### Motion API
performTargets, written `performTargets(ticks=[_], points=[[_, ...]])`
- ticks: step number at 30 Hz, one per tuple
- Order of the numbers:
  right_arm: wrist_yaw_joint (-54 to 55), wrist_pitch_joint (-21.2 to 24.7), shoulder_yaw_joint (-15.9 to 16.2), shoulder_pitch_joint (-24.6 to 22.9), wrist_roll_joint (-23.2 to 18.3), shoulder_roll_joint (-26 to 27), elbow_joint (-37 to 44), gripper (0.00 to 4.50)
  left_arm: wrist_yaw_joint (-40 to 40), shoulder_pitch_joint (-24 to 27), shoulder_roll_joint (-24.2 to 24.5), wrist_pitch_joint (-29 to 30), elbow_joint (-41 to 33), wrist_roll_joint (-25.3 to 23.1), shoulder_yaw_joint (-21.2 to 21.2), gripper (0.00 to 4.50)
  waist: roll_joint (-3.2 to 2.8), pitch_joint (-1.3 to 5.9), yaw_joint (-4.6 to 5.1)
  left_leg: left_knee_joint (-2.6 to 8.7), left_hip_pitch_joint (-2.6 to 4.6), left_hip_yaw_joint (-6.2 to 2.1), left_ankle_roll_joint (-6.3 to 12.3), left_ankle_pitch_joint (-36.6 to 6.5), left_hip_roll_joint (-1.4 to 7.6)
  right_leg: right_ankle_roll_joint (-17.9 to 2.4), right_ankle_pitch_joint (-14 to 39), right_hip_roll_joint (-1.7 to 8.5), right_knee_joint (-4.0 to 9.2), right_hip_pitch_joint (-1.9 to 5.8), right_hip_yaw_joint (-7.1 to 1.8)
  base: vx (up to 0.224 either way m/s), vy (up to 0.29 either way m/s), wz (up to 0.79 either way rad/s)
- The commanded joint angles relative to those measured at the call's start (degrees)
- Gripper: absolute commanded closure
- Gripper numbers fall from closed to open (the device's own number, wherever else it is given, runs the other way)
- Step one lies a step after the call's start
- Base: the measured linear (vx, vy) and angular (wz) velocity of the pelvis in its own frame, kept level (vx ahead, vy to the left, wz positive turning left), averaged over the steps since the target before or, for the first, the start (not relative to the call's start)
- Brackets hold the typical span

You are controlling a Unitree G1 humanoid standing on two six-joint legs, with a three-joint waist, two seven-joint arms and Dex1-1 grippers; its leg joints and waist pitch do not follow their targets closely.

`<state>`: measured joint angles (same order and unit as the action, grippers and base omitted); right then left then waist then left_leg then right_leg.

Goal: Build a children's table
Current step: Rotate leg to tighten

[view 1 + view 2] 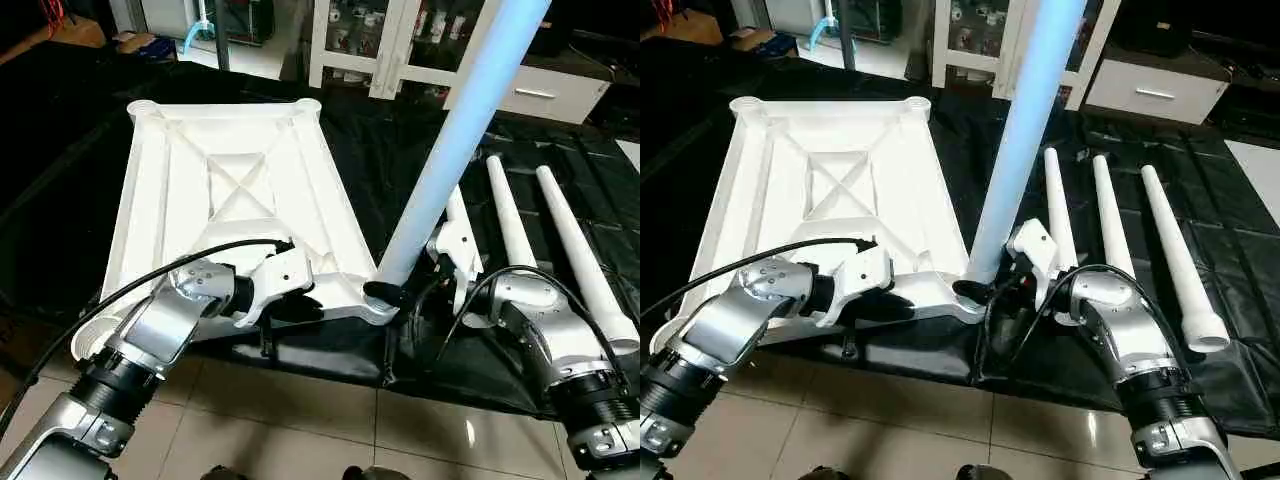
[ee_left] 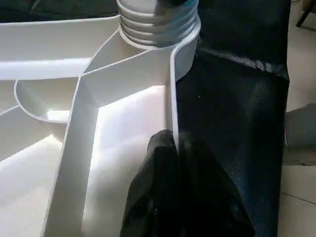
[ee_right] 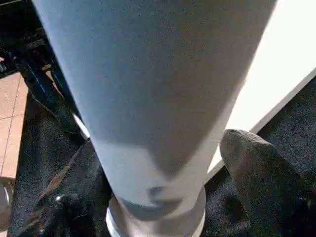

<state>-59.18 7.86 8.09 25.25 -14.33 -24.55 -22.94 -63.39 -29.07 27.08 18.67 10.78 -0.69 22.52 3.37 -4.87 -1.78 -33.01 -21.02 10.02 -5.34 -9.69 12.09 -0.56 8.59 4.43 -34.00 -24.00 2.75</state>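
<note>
While one leg (image 1: 450, 150) stands in the near right corner socket of the table top (image 1: 240, 190), the left gripper (image 1: 300, 305) is closed on the top's near edge; right gripper (image 1: 400, 292) fingers spread around the leg base.

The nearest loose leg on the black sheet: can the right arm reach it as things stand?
Probably yes. The nearest loose leg lies beside the right gripper, with nothing between them. But its fingers stand around the upright leg in the corner socket, so it must leave that first.
</note>
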Motion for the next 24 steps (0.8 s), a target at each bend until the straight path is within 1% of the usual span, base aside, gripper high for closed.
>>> performTargets(ticks=[1, 2, 3, 6, 8, 9, 11, 12, 13, 14, 15, 16, 17, 18, 19, 20, 21, 22, 23, 24], points=[[-0.7, 0.1, -2.5, 0.7, -0.4, -3.3, -1.7, 1.39, -2.6, 1.4, 1.4, 0.4, 0.6, -0.5, 2.4, 4.5, -0.34, 4.15, 0.24, 3.44, 0.54, 0.46, 3.31, -12.4, 0.89, -12.7, 12.7, 2.29, 3.35, 2.86, -1.95, 0.0, 0.0, 0.0], [-0.8, 0.1, -2.6, 0.8, -0.5, -3.2, -1.9, 1.45, -2.6, 1.4, 1.4, 0.3, 0.7, -0.5, 2.4, 4.5, -0.31, 4.21, 0.23, 3.39, 0.55, 0.48, 3.4, -12.4, 0.88, -12.7, 12.6, 2.27, 3.31, 2.88, -1.95, 0.0, 0.0, 0.0], [-1.1, 0.5, -2.6, 0.7, -0.8, -3.0, -1.9, 1.58, -2.7, 1.3, 1.4, 0.3, 0.7, -0.4, 2.4, 4.5, -0.43, 4.15, 0.26, 3.43, 0.45, 0.46, 3.38, -12.5, 0.86, -12.8, 12.7, 2.26, 3.36, 2.87, -1.95, 0.0, 0.0, 0.0], [-1.2, 1.1, -2.7, 0.3, -1.2, -2.4, -1.5, 1.69, -2.8, 1.3, 1.3, 0.3, 0.6, -0.4, 2.4, 4.5, -0.35, 4.22, 0.24, 3.37, 0.47, 0.47, 3.31, -12.6, 0.83, -12.7, 13.0, 2.29, 3.36, 2.89, -1.97, 0.0, 0.0, 0.0], [-0.2, 1.6, -3.0, 0.2, -1.1, -1.7, -1.6, 1.89, -2.8, 1.3, 1.1, 0.6, 0.6, -0.4, 2.4, 4.5, -0.32, 4.11, 0.22, 3.39, 0.45, 0.47, 3.34, -12.5, 0.82, -12.7, 13.2, 2.26, 3.38, 2.84, -1.96, 0.0, 0.0, 0.0], [1.3, 2.0, -3.1, 0.1, -0.7, -1.0, -1.9, 1.95, -2.5, 1.2, 1.0, 1.1, 0.5, -0.4, 2.4, 4.5, -0.31, 4.12, 0.28, 3.38, 0.4, 0.48, 3.32, -12.5, 0.79, -12.6, 13.5, 2.26, 3.38, 2.84, -1.98, 0.0, 0.0, 0.0], [3.8, 2.2, -3.2, 0.2, 0.1, -0.2, -2.7, 2.2, -2.2, 1.2, 0.8, 1.5, 0.6, -0.6, 2.4, 4.5, -0.32, 4.01, 0.28, 3.43, 0.48, 0.45, 2.96, -13.3, 0.81, -12.2, 15.2, 2.32, 3.59, 2.71, -1.97, 0.0, 0.0, 0.0], [10.6, 4.8, -3.8, 0.8, 1.6, 1.8, -4.4, 2.2, 0.0, 0.7, -0.4, 3.6, 1.2, -1.1, 2.2, 4.5, -0.32, 3.89, 0.45, 3.55, 0.39, 0.38, 2.48, -14.2, 0.74, -11.7, 17.0, 2.29, 3.71, 2.7, -1.95, 0.0, 0.0, 0.0], [11.4, 5.2, -3.9, 0.9, 1.7, 2.1, -4.6, 2.29, 0.3, 0.6, -0.5, 3.8, 1.3, -1.2, 2.1, 4.5, -0.36, 3.69, 0.68, 3.79, 0.34, 0.26, 1.63, -15.7, 0.69, -10.8, 20.0, 2.28, 4.03, 2.54, -1.89, 0.0, 0.0, 0.0], [16.1, 7.9, -4.3, 1.3, 2.3, 3.3, -5.5, 2.33, 2.2, 0.3, -1.4, 4.7, 2.0, -1.7, 1.8, 4.5, -0.4, 3.7, 0.77, 3.76, 0.5, 0.16, 1.1, -16.6, 0.65, -10.2, 21.8, 2.28, 4.16, 2.46, -1.83, 0.0, 0.0, 0.0], [20.4, 9.7, -5.0, 1.7, 2.9, 4.6, -6.2, 2.43, 4.7, -0.3, -2.6, 5.9, 3.0, -2.4, 1.3, 4.5, -0.34, 3.66, 0.96, 3.84, 0.48, 0.06, 0.65, -17.2, 0.63, -9.8, 22.9, 2.26, 4.21, 2.46, -1.79, 0.0, 0.0, 0.0], [26.0, 11.3, -6.0, 2.1, 3.7, 6.4, -6.9, 2.43, 7.4, -1.0, -4.0, 7.3, 4.1, -3.0, 0.7, 4.5, -0.22, 3.56, 1.56, 3.88, 0.45, -0.26, -0.43, -19.6, 0.41, -8.0, 27.7, 2.29, 4.71, 2.33, -1.56, -0.056, 0.0, -0.05], [32.1, 12.3, -7.1, 2.4, 4.7, 8.2, -7.6, 2.48, 9.8, -1.7, -5.5, 8.9, 5.3, -3.3, 0.1, 4.5, -0.24, 3.47, 1.79, 3.82, 0.43, -0.22, -0.83, -19.9, 0.37, -7.4, 28.8, 2.29, 4.81, 2.15, -1.68, -0.056, 0.0, -0.05], [34.9, 12.6, -7.6, 2.6, 5.2, 9.1, -7.9, 2.48, 10.9, -2.0, -6.2, 9.7, 5.8, -3.4, -0.1, 4.5, -0.36, 3.37, 1.99, 3.8, 0.58, -0.42, -1.42, -21.0, 0.21, -6.2, 31.9, 2.42, 5.31, 1.74, -1.54, -0.055, 0.004, -0.05], [38.2, 12.6, -8.4, 2.9, 5.4, 10.4, -8.3, 2.51, 11.9, -2.4, -6.9, 10.2, 6.6, -3.5, -0.4, 4.5, -0.24, 3.48, 2.29, 3.82, 0.53, -0.84, -1.61, -22.6, 0.13, -5.0, 34.2, 2.5, 5.59, 1.92, -1.16, 0.0, 0.0, 0.0], [47.1, 12.2, -10.6, 3.8, 5.8, 14.1, -9.5, 2.52, 14.7, -3.4, -8.8, 11.5, 8.8, -4.0, -0.9, 4.5, -0.25, 3.4, 2.55, 3.82, 0.4, -0.86, -1.64, -23.3, 0.09, -4.4, 34.9, 2.43, 5.68, 1.81, -1.1, 0.0, 0.0, 0.0], [52.6, 10.9, -11.8, 4.4, 6.2, 16.5, -10.0, 2.52, 16.3, -4.0, -9.7, 12.1, 10.1, -4.5, -1.0, 4.5, -0.31, 3.29, 2.75, 3.8, 0.41, -0.87, -1.86, -23.8, -0.03, -3.8, 35.9, 2.41, 5.91, 1.43, -1.03, 0.0, 0.0, 0.0], [57.2, 9.7, -12.3, 5.0, 6.8, 19.0, -10.3, 2.53, 17.9, -4.5, -10.5, 12.1, 11.5, -5.5, -0.6, 4.5, -0.5, 3.38, 3.41, 3.61, 1.12, -1.49, -2.48, -27.7, -0.1, -2.6, 38.7, 2.42, 6.53, 1.01, -0.24, 0.0, 0.0, 0.0], [57.7, 9.6, -12.3, 5.0, 6.9, 19.5, -10.3, 2.53, 18.1, -4.6, -10.6, 12.1, 11.7, -5.6, -0.6, 4.5, -0.55, 3.14, 3.71, 3.73, 0.91, -1.66, -2.4, -29.0, -0.19, -1.9, 39.5, 2.31, 6.86, 1.05, 0.1, 0.0, 0.0, 0.0], [61.1, 7.9, -11.4, 5.8, 7.9, 23.0, -10.5, 2.53, 19.6, -5.3, -11.6, 12.3, 13.1, -6.3, -0.4, 4.5, -1.69, 3.14, 4.0, 4.03, 1.42, -2.19, -2.64, -32.4, 0.05, -1.8, 38.4, 2.27, 7.35, 1.25, 0.88, -0.05, 0.025, -0.12]])
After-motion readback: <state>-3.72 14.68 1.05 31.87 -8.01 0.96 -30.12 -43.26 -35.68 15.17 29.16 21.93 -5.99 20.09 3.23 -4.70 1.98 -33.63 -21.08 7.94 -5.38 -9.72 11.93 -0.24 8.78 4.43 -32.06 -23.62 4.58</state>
